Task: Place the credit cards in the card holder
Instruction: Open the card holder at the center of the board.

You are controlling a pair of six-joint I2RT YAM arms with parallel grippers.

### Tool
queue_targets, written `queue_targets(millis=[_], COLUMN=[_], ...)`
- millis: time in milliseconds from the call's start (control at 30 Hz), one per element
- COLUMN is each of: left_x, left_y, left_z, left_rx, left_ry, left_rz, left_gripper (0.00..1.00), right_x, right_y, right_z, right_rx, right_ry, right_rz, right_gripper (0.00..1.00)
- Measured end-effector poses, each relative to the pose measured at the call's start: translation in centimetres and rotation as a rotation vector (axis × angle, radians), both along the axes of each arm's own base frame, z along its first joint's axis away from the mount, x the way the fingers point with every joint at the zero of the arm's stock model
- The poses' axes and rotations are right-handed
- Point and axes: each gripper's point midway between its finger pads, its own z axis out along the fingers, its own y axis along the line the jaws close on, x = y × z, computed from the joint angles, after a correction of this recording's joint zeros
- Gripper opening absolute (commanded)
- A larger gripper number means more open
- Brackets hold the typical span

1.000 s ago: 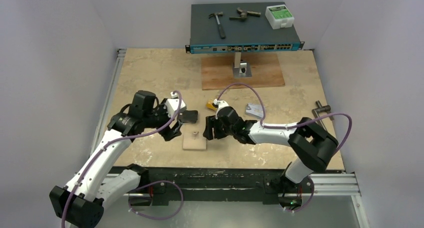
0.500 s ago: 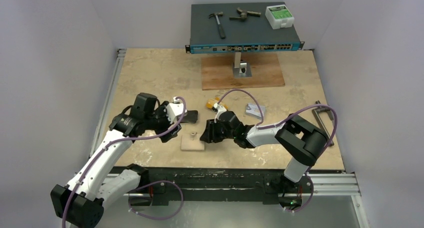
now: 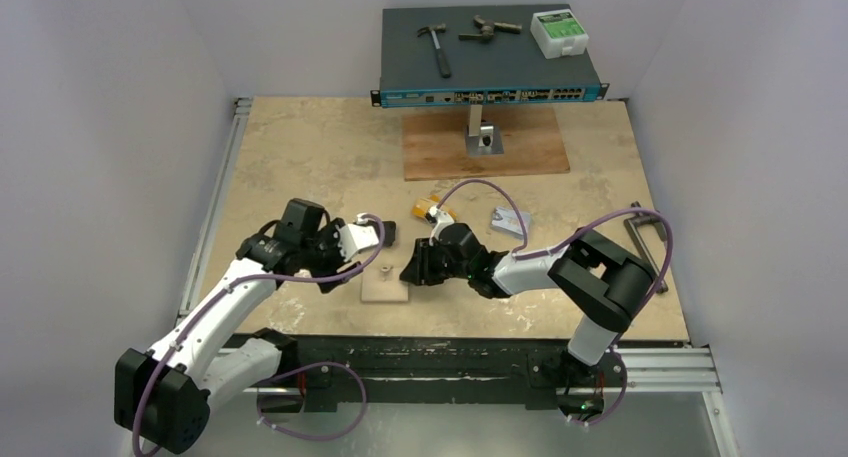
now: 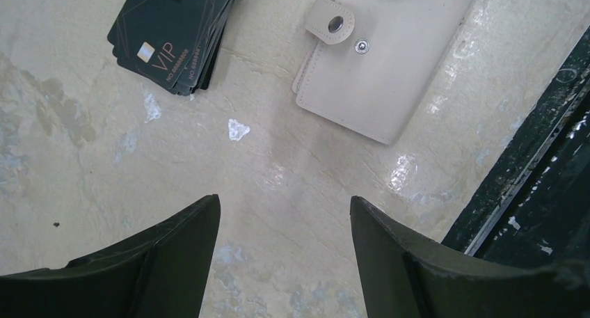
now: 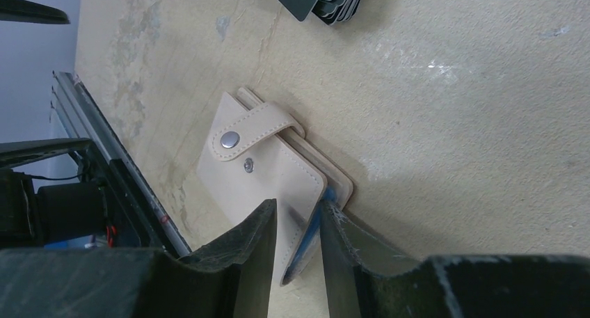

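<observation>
**holder being opened, no cards in yet**

progress: early. the card holder (image 5: 259,170) lies folded flat on the tabletop, lower centre of the overhead view, between the two arms. its snap tab (image 5: 245,134) is unfastened: the button on the tab sits apart from the stud on the cover. a strip of light-blue lining shows at the lifted edge.

right gripper (image 5: 298,217), bottom of the right wrist view: jaws part open, around the free edge of the holder's top cover but not yet pinching it. the grip is not made yet, with a clear gap visible between the fingertips.

left gripper (image 4: 285,262), bottom of the left wrist view: jaws wide apart, nothing between them, hanging over bare tabletop just below the holder and touching nothing.

cards, all outside the holder:
- orange credit cards (image 3: 428,209), centre of the overhead view, above the right gripper
- silvery credit cards (image 3: 510,220), to the right of the orange ones
- dark card stack (image 4: 174,33), fanned, upper left of the left wrist view, near the holder but apart from it

left to do, judging from this: open the cover fully, pick up the cards, slot them into the pockets. no card is held yet.

writing: the top dark card reads "vip" beside a small chip, with a "no." line of digits below that is too small to be sure of. no brand shows on the holder. the panel text on the network switch (image 3: 490,94), top of the overhead view, is unreadable.
</observation>
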Motion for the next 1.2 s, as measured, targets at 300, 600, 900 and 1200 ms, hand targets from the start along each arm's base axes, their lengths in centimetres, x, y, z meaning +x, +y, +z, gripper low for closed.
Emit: queue_targets(millis=[300, 600, 900, 1200], left_x=[0.1, 0.8, 0.7, 0.3], left_y=[0.0, -0.4, -0.9, -1.3], left_z=[-1.9, -2.3, -2.3, -2.0], left_rx=[0.032, 0.022, -0.010, -0.045], left_ry=[-0.013, -0.017, 0.003, 0.020], left_rz=[-0.049, -0.042, -0.019, 0.000], left_gripper=[0.67, 0.67, 0.66, 0.62], right_x=[-0.9, -4.6, -6.8, -5.7], right_y=[1.3, 4.1, 6.9, 9.2], right_z=[1.5, 3.1, 4.6, 2.2], right_rx=[0.126, 0.233, 0.254, 0.192], right_ry=[-0.001, -0.026, -0.094, -0.093], right_rz=[0.049, 0.208, 0.318, 0.297], right_gripper=[0.14, 0.25, 0.39, 0.27])
